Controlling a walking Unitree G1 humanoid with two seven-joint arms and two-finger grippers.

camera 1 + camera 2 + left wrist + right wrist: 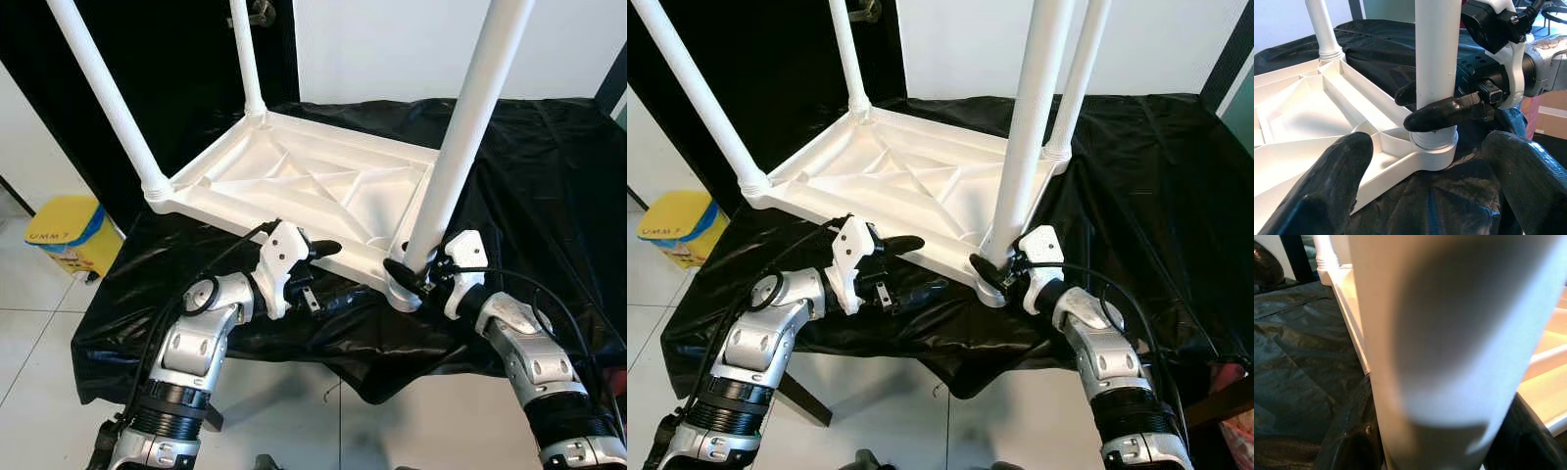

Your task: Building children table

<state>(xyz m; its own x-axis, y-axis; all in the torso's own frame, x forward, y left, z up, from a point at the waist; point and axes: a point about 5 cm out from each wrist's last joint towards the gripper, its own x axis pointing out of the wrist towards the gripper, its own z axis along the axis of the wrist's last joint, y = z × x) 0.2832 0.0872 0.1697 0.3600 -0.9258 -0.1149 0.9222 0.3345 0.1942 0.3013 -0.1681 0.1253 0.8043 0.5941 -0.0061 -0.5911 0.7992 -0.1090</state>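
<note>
The white children's table (313,181) lies upside down on a surface draped in black cloth (529,186), with its legs pointing up. My right gripper (409,269) is shut on the near-right leg (460,147) just above its socket, one black finger (1444,113) on each side of the tube. That leg (1449,333) stands close between the fingers (1352,431) in the right wrist view. My left gripper (318,274) is open at the table's near edge, a little left of that leg. Its fingertips (1327,191) are spread wide and hold nothing.
A yellow bin (69,230) stands on the tiled floor to the left. Behind the table are a dark doorway (176,59) and a white wall (392,44). The black cloth hangs over the front edge. A cardboard box (1547,112) lies beyond my right arm.
</note>
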